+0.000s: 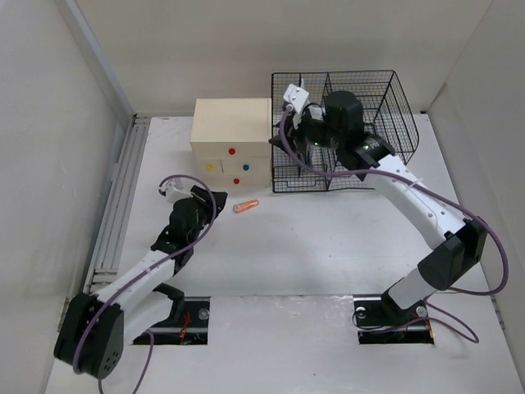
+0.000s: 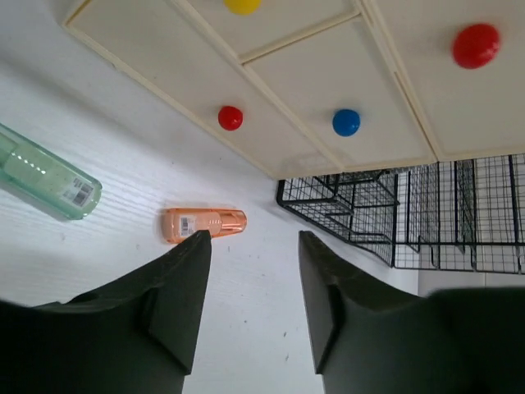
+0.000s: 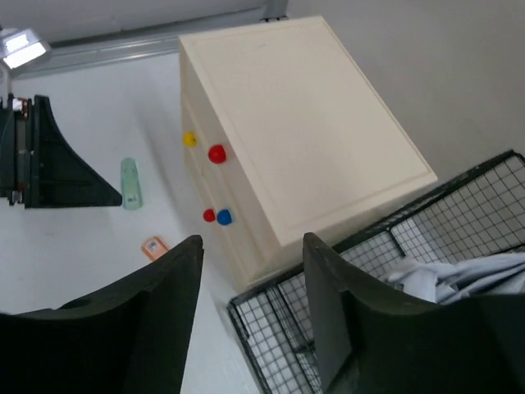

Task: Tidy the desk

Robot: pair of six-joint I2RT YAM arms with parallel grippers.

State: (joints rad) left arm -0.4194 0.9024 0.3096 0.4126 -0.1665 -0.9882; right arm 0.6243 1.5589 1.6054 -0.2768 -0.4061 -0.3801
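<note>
The white desk [image 1: 312, 246] carries an orange capped item [image 1: 246, 206] in front of the beige drawer box [image 1: 232, 135]. My left gripper [image 1: 209, 197] is open and empty, low over the desk just left of the orange item. In the left wrist view the orange item [image 2: 203, 223] lies just past the left fingertip of the open gripper [image 2: 253, 238], and a pale green tube [image 2: 45, 176] lies further left. My right gripper [image 1: 305, 131] hangs open and empty over the left part of the black wire basket [image 1: 369, 107]; it also shows in the right wrist view [image 3: 252, 240].
The drawer box has red, yellow and blue knobs [image 2: 346, 121] on shut drawers. The basket [image 3: 328, 328] stands against the box's right side and holds a white cloth [image 3: 459, 275]. Walls enclose the desk at the left, back and right.
</note>
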